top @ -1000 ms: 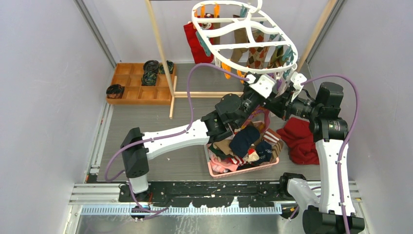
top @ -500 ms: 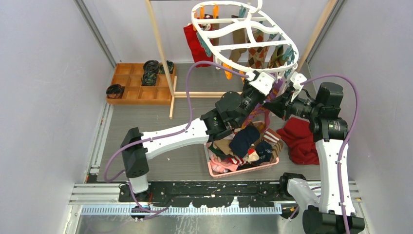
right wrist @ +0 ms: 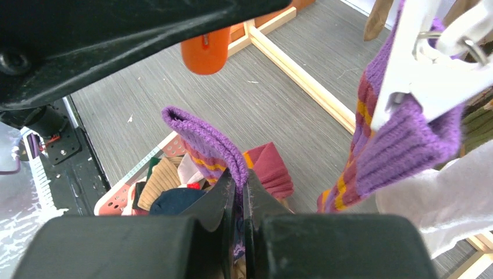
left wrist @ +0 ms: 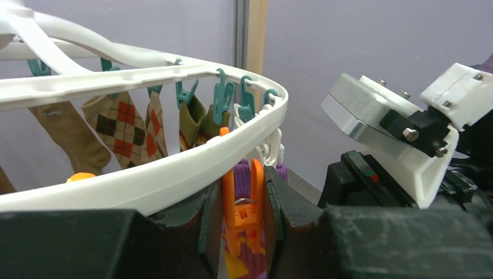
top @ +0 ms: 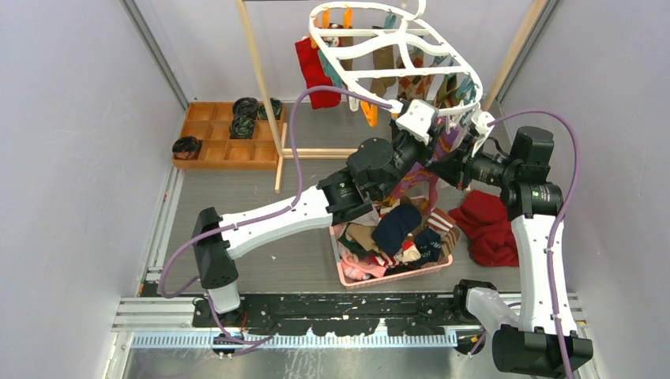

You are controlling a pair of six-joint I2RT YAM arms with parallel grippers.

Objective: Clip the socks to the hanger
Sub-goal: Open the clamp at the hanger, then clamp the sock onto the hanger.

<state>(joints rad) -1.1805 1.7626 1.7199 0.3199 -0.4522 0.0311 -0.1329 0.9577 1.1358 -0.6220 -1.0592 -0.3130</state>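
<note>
Left fingers [left wrist: 273, 203] are closed in on both sides of an orange clip peg [left wrist: 243, 212]. They press its sides, and the peg fills the narrow gap left between them. That peg hangs off the near rim of the white hanger [left wrist: 145, 183]. There's purple knit right behind the peg, but I can't tell if anything sits in its bite.

Right fingers [right wrist: 225, 200] are pinched all the way together on a purple striped sock [right wrist: 200, 133]. Its cuff sticks up above them and the rest drops out of view below. A second purple sock [right wrist: 401, 145] hangs just beside it, gripped in a white clip [right wrist: 418, 70].

Further along the hanger, argyle socks [left wrist: 119, 125] hang from teal pegs [left wrist: 224, 102]. From the top camera both wrists are crammed under the hanger's near right edge and the fingertips are hidden. Below them a pink basket [top: 391, 275] holds a heap of loose socks [top: 397, 229], with a red cloth [top: 486, 225] on the desk [top: 237, 197] beside it.
</note>
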